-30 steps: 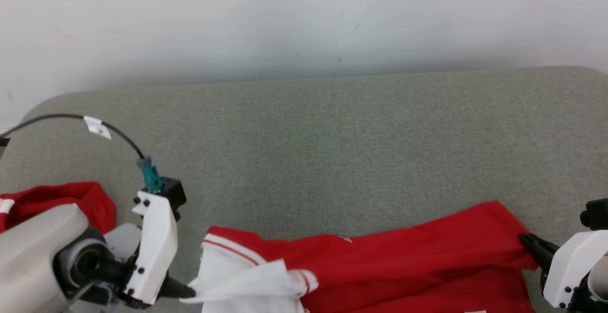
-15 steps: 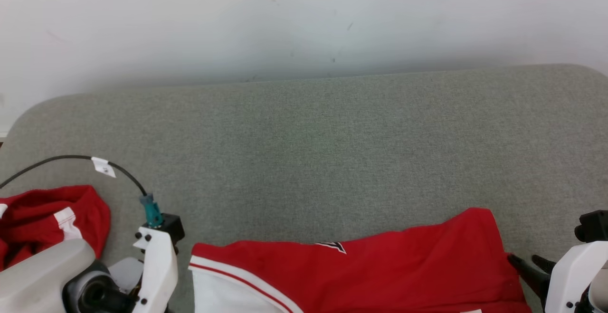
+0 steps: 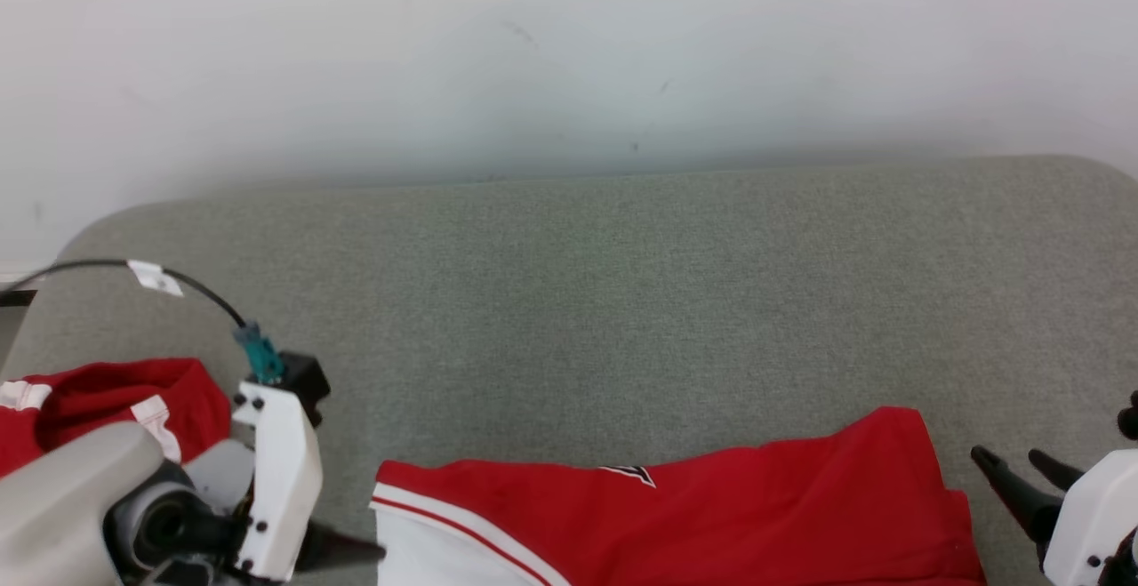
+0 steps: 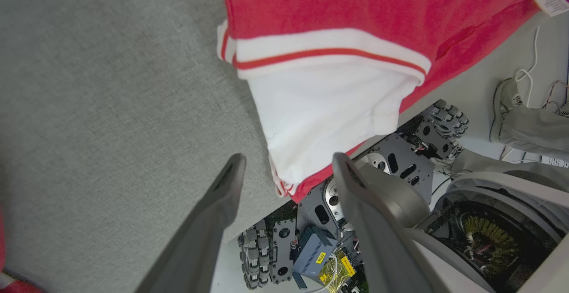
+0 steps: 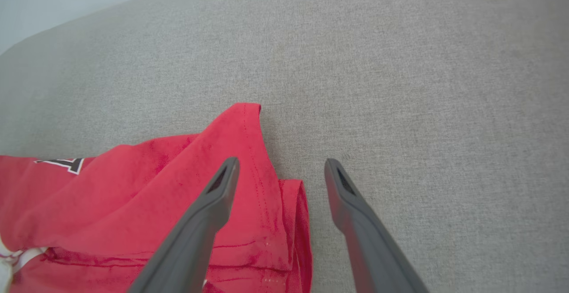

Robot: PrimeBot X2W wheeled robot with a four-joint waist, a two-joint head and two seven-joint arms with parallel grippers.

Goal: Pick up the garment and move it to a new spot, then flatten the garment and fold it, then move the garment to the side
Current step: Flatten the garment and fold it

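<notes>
The grey desk (image 3: 622,301) has plenty of bare room toward the wall, and I judge flattening to be the step in hand, so I'd use that room. The garment (image 3: 711,515) lies along the near edge with its near part drooping over it, and it wants dragging inward before any smoothing. I'd take it by matching corners at both ends and pull apart evenly, low over the desk, so no fold gets trapped underneath. My left hand (image 4: 289,157) is open and empty, the white end just ahead of its fingertips. My right hand (image 5: 280,162) is open too, holding nothing, one finger above the red hem. The garment's long axis runs left to right across my front, the white striped band pointing toward my left hand and the plain red hem toward my right.
</notes>
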